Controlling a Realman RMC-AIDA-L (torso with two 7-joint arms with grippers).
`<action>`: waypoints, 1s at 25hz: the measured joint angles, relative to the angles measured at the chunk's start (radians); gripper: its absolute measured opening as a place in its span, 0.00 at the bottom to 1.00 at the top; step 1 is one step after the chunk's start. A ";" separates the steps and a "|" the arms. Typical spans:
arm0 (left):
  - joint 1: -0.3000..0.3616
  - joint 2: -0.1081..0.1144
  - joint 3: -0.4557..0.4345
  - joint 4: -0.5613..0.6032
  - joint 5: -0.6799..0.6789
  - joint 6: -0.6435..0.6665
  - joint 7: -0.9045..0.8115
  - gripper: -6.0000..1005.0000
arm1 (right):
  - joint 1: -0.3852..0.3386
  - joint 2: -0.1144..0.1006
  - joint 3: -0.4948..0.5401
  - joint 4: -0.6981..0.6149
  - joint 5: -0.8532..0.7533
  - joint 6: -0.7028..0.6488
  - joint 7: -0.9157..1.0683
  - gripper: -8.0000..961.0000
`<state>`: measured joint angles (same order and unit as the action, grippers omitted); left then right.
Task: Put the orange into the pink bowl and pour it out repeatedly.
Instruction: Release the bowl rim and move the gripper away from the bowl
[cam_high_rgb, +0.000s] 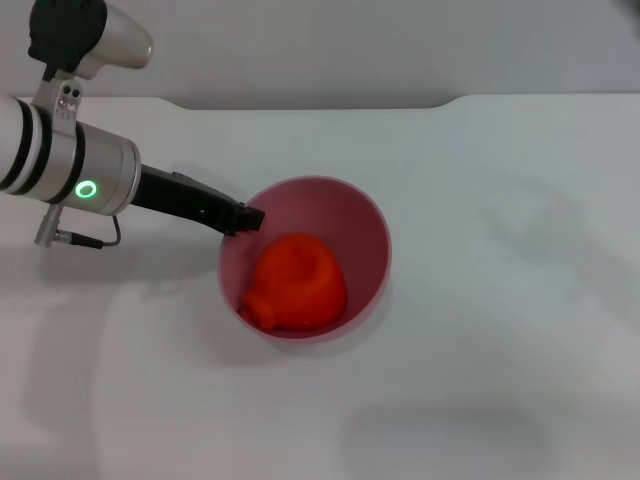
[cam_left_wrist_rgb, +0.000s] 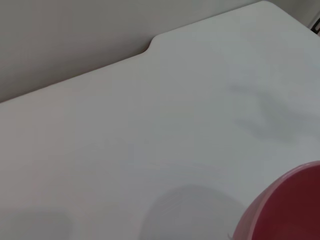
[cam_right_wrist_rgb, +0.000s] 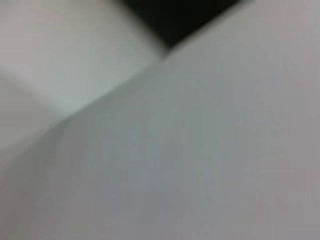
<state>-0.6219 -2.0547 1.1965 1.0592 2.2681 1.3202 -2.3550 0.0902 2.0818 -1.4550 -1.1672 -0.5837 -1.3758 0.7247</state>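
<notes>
Nothing here can be read: no words, labels, brand names or numbers show in any view. The only sign of any kind is a small glowing green ring (cam_high_rgb: 87, 189) set into the silver wrist section of the left arm (cam_high_rgb: 70, 165), and it carries no letters or figures. The pink bowl (cam_high_rgb: 372, 232) is plain and unmarked.

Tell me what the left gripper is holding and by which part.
The left gripper holds the glossy round pink plastic bowl by its rim, on the robot's left side. The lumpy orange-red toy fruit lies inside.
</notes>
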 joint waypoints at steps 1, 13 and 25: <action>0.000 0.000 0.000 0.000 0.000 0.000 0.000 0.05 | -0.008 0.000 -0.001 0.051 0.080 -0.051 -0.061 0.70; -0.007 -0.001 0.000 0.001 -0.001 -0.001 -0.008 0.05 | -0.012 0.003 -0.010 0.646 0.852 -0.438 -0.440 0.70; -0.032 0.006 0.009 0.010 0.117 -0.029 -0.154 0.05 | 0.001 -0.001 -0.001 0.782 0.916 -0.450 -0.434 0.70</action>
<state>-0.6542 -2.0483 1.2056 1.0694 2.3855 1.2910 -2.5092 0.0916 2.0807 -1.4558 -0.3854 0.3325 -1.8261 0.2906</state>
